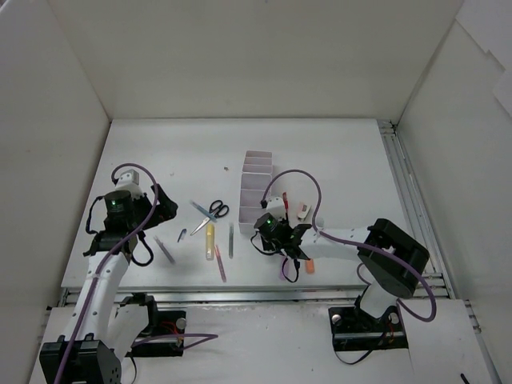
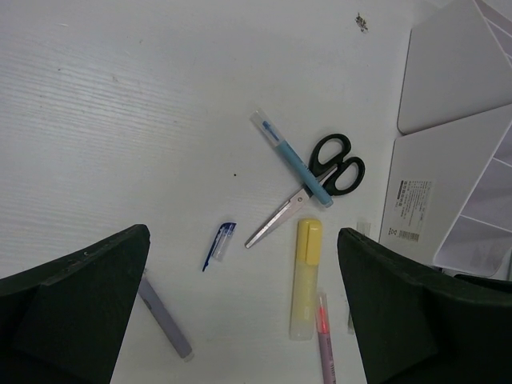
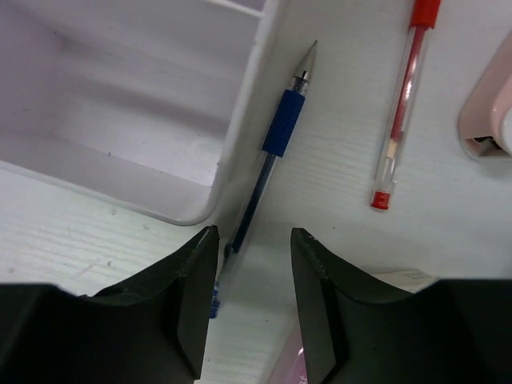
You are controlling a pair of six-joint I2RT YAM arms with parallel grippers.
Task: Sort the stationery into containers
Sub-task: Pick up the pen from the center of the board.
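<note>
Left pincer (image 1: pixel 154 226) is fully spread and holds nothing. It hangs over the tabletop (image 1: pixel 336 152) at the left of the top view.

Loose stationery lies ahead of it. From left to right in the left wrist view:
- a grey-violet pen (image 2: pixel 164 316) at lower left
- a small blue cap (image 2: pixel 218 244)
- the black-handled scissors (image 2: pixel 320 180), with a light-blue pen (image 2: pixel 288 156) lying across the blades
- a yellow highlighter (image 2: pixel 306 276) below the scissors
- a red-tipped pen (image 2: pixel 324 348) just beside the highlighter's lower end

The organiser tray (image 1: pixel 256 172) stands at the centre of the top view, right of the scissors. Its compartments show only white. The one compartment at the upper left of the right wrist view holds nothing.

Right pincer (image 3: pixel 253 240) sits at the tray's lower end in the top view. Its jaws are partly spread, astride the rear end of a blue pen (image 3: pixel 280 124). That pen lies on the tabletop just beside the tray's outer wall. A gap shows between the pen and the right-hand finger, so no pinch is made yet.

Further right lie a red pen (image 3: pixel 404 104) and a pink-white stapler (image 3: pixel 488 120). An orange highlighter (image 1: pixel 308 268) lies at the lower centre-right of the top view.

Status, as judged: no item is sorted yet. The blue pen is the item in hand, and every other item listed remains to be placed.
</note>
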